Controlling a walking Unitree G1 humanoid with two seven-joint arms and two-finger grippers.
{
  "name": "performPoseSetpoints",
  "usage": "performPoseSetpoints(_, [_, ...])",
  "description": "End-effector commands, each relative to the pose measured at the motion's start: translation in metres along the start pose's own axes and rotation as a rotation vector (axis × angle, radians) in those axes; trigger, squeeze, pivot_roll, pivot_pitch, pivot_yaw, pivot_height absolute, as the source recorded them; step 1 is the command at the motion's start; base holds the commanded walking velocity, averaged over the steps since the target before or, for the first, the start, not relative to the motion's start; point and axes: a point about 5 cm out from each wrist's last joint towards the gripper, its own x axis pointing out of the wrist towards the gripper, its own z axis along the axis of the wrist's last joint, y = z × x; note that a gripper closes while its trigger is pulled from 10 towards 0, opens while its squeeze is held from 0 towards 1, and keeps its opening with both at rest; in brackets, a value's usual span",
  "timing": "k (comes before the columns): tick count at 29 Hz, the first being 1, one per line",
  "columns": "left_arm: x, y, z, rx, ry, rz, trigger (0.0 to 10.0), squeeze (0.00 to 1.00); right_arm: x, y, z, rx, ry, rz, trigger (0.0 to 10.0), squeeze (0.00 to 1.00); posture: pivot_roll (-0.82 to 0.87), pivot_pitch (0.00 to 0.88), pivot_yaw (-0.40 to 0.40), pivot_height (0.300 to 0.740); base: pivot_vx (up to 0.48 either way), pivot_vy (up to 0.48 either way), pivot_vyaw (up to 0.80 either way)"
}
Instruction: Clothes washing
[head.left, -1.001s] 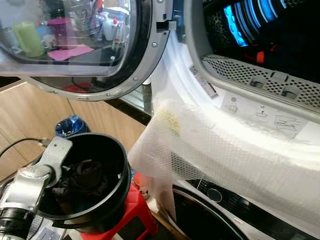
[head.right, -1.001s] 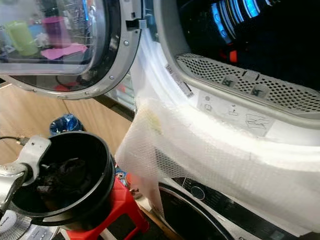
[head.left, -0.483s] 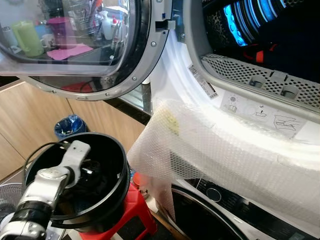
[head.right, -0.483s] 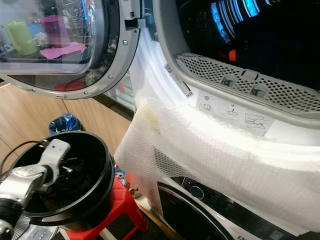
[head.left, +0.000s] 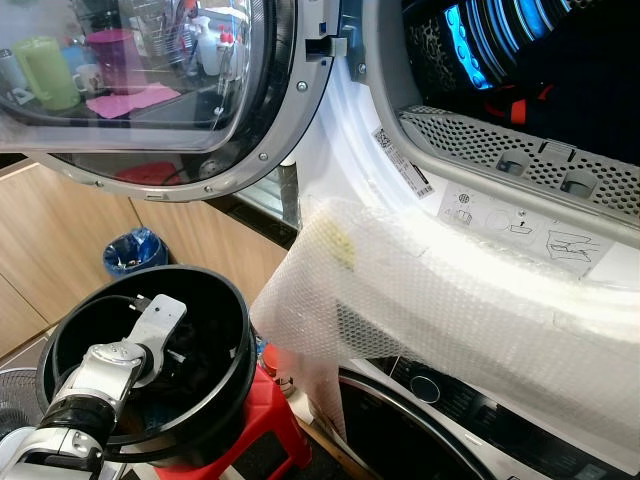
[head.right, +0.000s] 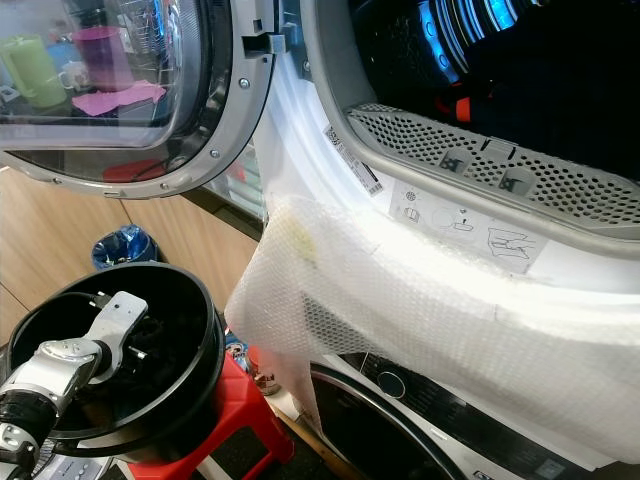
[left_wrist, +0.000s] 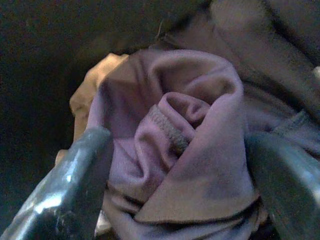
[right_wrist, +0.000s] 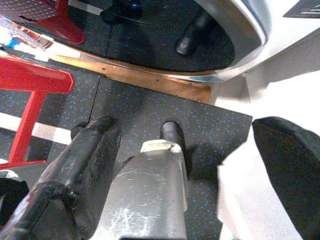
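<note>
Bucket (head.left: 232, 372): black plastic, glossy rim. Garment (left_wrist: 200, 150) in it: soft purple knit cloth, matt, ribbed seam. Left gripper (left_wrist: 175, 165) fingers (left_wrist: 75, 180): black, scuffed, slight sheen; arm (head.left: 110, 365) is brushed silver metal. Dryer door (head.left: 290, 110): grey plastic ring, glossy glass pane. Bubble wrap (head.left: 420, 300): translucent, dimpled plastic draped over the white glossy front. Lint grille (head.left: 520, 160): perforated grey. Stool (head.left: 275, 430): red smooth plastic. Cabinets (head.left: 60, 250): matt wood-look. Floor (right_wrist: 140, 115): dark speckled, rough matt.

Purple garment (left_wrist: 190, 145) in blk bucket (head.left: 225, 395), red stool (head.left: 270, 425).
</note>
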Motion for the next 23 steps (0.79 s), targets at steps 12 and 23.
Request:
performPoseSetpoints(12, [0.004,-0.003,-0.005,0.040,0.022,0.022,10.0,0.00,-0.002,-0.007,-0.008,0.001,0.020,-0.019,10.0,0.00,0.11,0.117,0.010,0.740,0.000,0.000,0.00])
performPoseSetpoints(23, [0.010,-0.021,-0.014,-0.027,0.039,-0.024,10.0,0.00,-0.002,-0.006,-0.008,-0.039,0.021,-0.014,10.0,0.00,0.08,0.137,-0.012,0.740,0.000,0.000,0.00])
